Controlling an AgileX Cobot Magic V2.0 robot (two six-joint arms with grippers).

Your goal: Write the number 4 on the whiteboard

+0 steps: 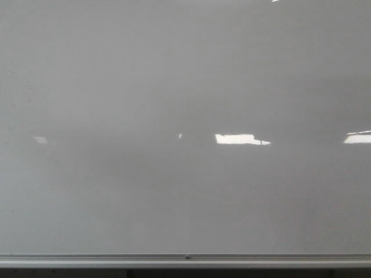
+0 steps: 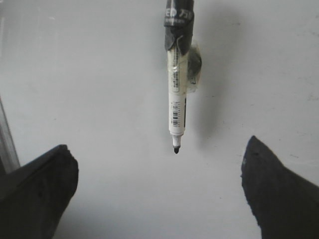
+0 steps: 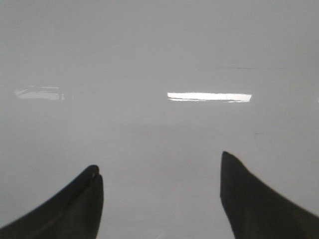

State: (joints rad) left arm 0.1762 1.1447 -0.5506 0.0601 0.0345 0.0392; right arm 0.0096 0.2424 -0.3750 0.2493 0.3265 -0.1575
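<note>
The whiteboard (image 1: 174, 87) fills the front view, glossy pale grey and blank; no number 4 shows in any view. In the left wrist view a white marker (image 2: 177, 94) with a black upper end lies against the board (image 2: 89, 74), its bare black tip (image 2: 176, 150) pointing toward my left gripper (image 2: 157, 144). That gripper is wide open and empty, its fingers (image 2: 40, 184) well apart from the marker. My right gripper (image 3: 159, 161) is open and empty over bare board (image 3: 149, 50). Neither gripper shows in the front view.
A thin silver rail (image 1: 185, 260) runs along the board's lower edge. Bright white light reflections (image 1: 240, 139) lie on the board. A metal edge (image 2: 6, 139) shows beside the left gripper. A faint dark streak (image 3: 244, 67) marks the board.
</note>
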